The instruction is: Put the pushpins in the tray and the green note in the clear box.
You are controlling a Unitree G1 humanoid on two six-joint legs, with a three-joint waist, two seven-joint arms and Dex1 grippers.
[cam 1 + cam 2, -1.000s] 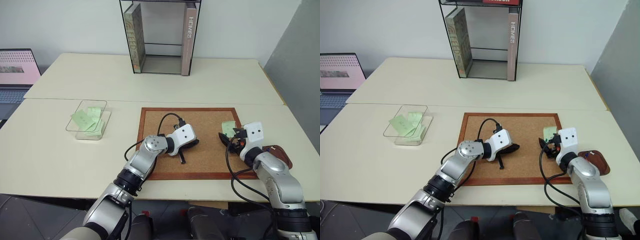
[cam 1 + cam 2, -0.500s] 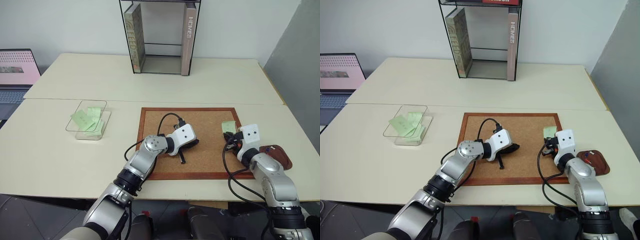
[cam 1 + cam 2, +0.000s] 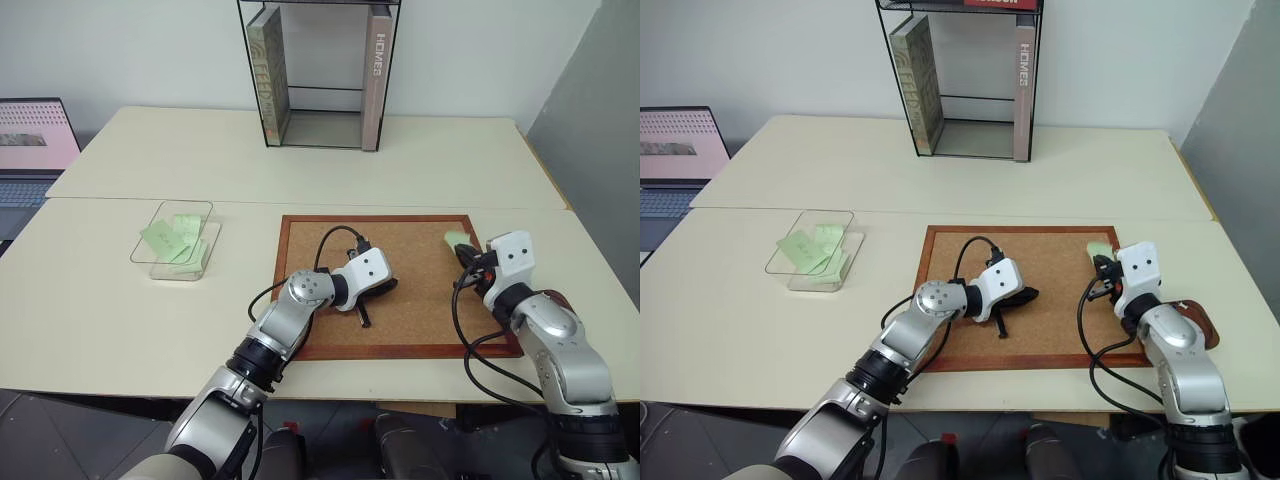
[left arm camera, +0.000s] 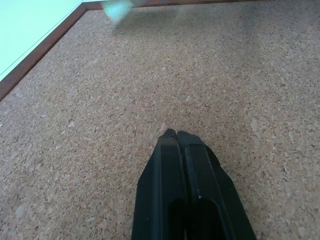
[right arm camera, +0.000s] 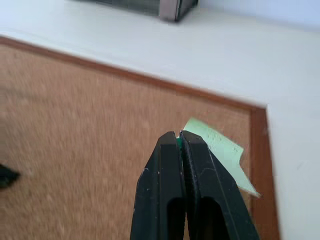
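**pinboard_fan:** So where's everything sitting? The right end effector (image 5: 180, 137) is hovering over the far right corner of the corkboard (image 3: 400, 250), and its two black fingers (image 5: 165, 170) are pressed together with a sliver of green poking out at the tips. Looks like the green-headed pushpin (image 5: 178, 142) is getting pinched there, though it's tiny, so that's as much as can be said.

**g1_watcher:** Yep. The green note (image 5: 220, 150) is lying just past those fingertips in the right wrist view, tucked into that corner of the corkboard with one edge lifting a bit. From the head camera it's showing as a pale slip (image 3: 456, 238) right beside the end effector.

**pinboard_fan:** And the left end effector (image 4: 176, 134)?

**g1_watcher:** It's resting over the middle of the cork, fingers squeezed together on nothing, tips down near the surface.

**pinboard_fan:** The tray (image 3: 1202, 328) is sitting on the counter (image 3: 120, 320) just off the board's right edge, mostly behind the right arm, so what's in it can't be made out.

**g1_watcher:** The clear box (image 3: 178, 242) is well apart, off to the left of the board, with a pile of pale green slips (image 3: 172, 240) lying in it. The black wire-framed stand (image 3: 320, 75) with books is standing at the far side, and a laptop (image 3: 30, 140) is peeking in at the left.
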